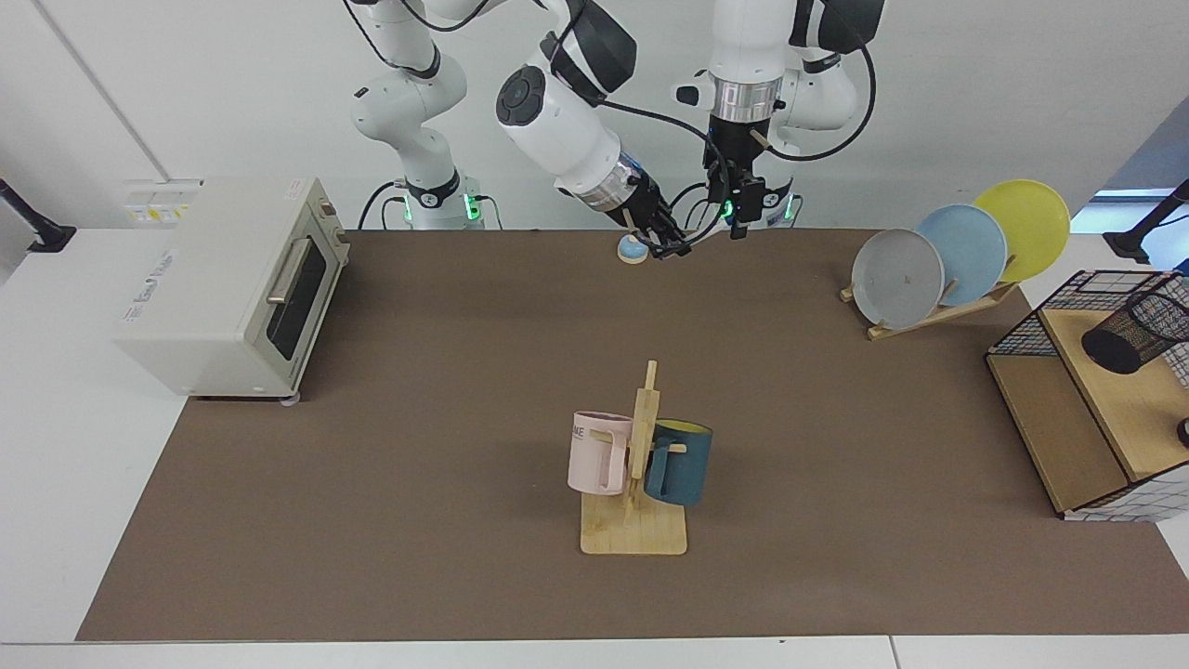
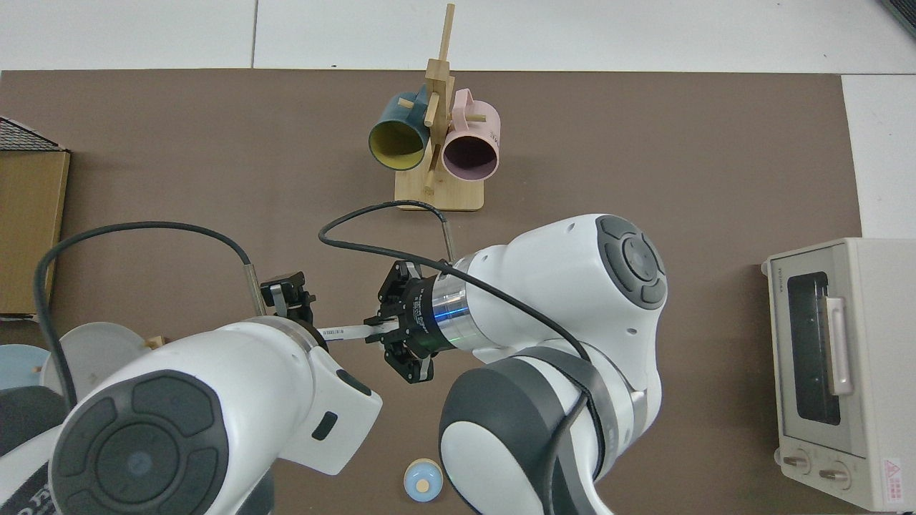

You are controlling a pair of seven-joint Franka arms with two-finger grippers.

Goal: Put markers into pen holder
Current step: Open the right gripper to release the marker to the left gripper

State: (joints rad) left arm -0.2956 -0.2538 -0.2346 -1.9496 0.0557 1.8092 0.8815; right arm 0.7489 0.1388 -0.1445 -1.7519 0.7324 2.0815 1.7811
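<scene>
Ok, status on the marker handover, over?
Right gripper shut on marker, held tilted. Left gripper at its capped end. Pen holder on far shelf, tipped. Nothing between.

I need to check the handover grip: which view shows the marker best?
The top view: the marker tilts cap end up, its white barrel plain between the right pincer, shut on it, and the left pincer, whose arm hides the cap end. The facing view shows only a sliver of it behind both pincers.
</scene>
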